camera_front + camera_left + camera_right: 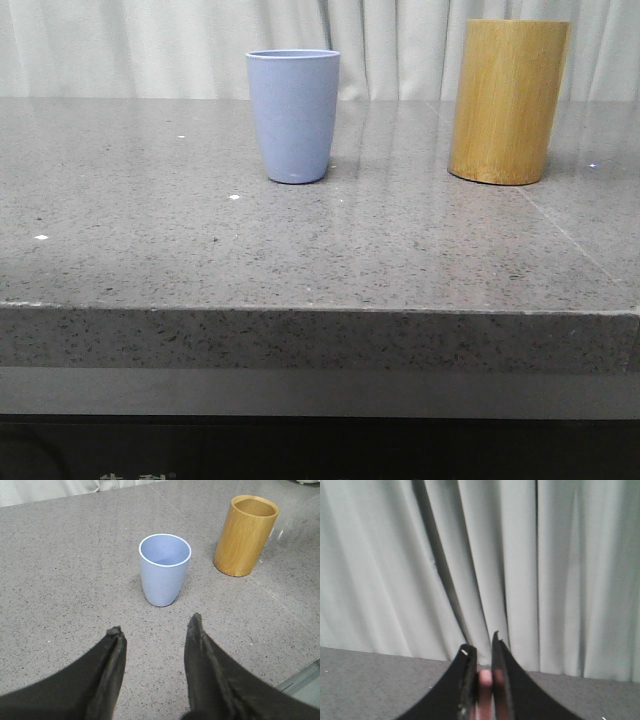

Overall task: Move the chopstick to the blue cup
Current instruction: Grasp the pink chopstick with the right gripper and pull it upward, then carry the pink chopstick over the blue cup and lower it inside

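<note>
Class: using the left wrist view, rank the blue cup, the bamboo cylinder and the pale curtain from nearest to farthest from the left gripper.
1. Blue cup: just ahead of the left gripper.
2. Bamboo cylinder: beyond the cup, off to one side.
3. Curtain: past the table's far edge.

One blue cup (293, 115) stands on the single grey speckled tabletop (150, 240), along with one yellow-brown bamboo cylinder (508, 100). One pale pink chopstick (485, 680) shows between the two dark fingers (468, 680) of the right gripper (481, 650). The left gripper (156, 625) likewise shows two dark fingers (107, 670), making two grippers and four fingers in all.
</note>
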`<action>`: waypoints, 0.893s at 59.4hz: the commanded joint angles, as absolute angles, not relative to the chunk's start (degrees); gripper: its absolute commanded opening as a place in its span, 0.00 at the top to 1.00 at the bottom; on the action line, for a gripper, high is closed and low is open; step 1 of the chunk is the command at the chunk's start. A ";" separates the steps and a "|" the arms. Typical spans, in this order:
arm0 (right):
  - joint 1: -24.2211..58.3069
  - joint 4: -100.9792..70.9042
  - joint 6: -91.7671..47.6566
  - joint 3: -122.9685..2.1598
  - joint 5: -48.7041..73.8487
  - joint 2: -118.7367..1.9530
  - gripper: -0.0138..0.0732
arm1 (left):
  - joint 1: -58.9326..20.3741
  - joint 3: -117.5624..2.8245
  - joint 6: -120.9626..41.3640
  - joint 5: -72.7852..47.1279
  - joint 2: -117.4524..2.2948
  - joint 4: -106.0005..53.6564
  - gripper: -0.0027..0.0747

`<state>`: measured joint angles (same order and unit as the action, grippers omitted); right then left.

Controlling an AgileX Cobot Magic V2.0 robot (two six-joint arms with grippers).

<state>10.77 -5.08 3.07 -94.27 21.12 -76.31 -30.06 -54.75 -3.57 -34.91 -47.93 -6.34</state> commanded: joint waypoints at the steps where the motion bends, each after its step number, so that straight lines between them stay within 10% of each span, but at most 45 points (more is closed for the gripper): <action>1: 14.38 -4.58 2.13 -98.85 17.99 -74.66 0.92 | -29.97 -56.24 -3.19 -30.42 -47.72 -6.58 0.60; 23: 31.24 -3.98 0.00 -99.54 14.63 -81.37 0.92 | -29.97 -56.24 -3.19 -30.42 -47.72 -6.56 0.60; 53: 33.42 3.37 -1.81 -99.54 14.80 -94.86 0.88 | -29.97 -56.24 -3.19 -30.42 -47.72 -6.46 0.60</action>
